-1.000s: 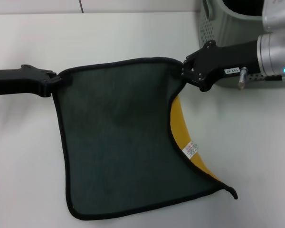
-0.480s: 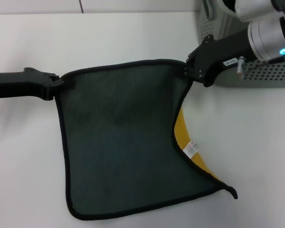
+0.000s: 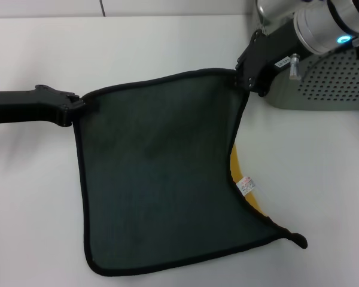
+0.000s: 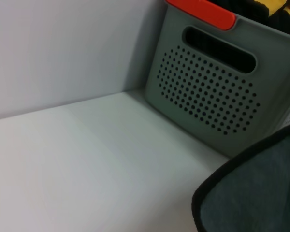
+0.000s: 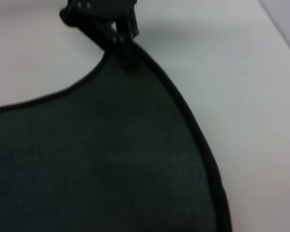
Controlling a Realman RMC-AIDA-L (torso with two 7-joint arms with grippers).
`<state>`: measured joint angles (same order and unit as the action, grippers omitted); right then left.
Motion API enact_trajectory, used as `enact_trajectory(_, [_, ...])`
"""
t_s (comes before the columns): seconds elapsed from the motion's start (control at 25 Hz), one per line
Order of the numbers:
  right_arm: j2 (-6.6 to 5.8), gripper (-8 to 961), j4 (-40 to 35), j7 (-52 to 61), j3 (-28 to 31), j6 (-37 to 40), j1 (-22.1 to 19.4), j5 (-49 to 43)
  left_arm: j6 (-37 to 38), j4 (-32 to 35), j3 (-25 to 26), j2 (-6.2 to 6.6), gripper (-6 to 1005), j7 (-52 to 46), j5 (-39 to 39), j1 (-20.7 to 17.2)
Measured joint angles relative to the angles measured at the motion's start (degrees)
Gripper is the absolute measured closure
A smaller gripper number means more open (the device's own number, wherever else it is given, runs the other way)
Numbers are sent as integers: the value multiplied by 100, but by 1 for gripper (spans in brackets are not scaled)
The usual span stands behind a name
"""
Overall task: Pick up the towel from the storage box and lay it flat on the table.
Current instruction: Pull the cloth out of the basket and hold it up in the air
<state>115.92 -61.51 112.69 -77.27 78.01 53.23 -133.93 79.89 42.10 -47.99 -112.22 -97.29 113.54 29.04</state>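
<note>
Towel [image 3: 161,173] is spreading dark side up over the table [image 3: 167,48], its far edge hanging taut between both grippers. Left gripper [image 3: 76,106] is pinching the 10 o'clock corner; right gripper [image 3: 242,76] is clamping the 1 o'clock corner. Box [image 3: 323,78] is sitting just beside the right gripper, at 2 o'clock. Yellow underside and white label [image 3: 246,187] are peeking out at 4 o'clock.
</note>
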Motion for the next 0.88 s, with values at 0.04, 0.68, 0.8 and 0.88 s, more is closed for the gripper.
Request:
enact_trajectory(0.04, [5, 840, 0, 13, -29, 23, 58, -85, 0, 0, 0, 0, 979, 0, 0, 0])
enact_trajectory(0.68, [28, 827, -34, 464, -1151, 92, 793, -1202, 0, 42, -8, 31, 978, -30, 1, 35])
enact_trajectory(0.8, [27, 825, -23, 481, -1204, 97, 899, -1292, 0, 31, -8, 24, 978, -21, 1, 56])
enact_trajectory(0.88, [26, 823, -7, 481, -1192, 149, 986, -1319, 0, 16, -8, 14, 978, -9, 5, 70])
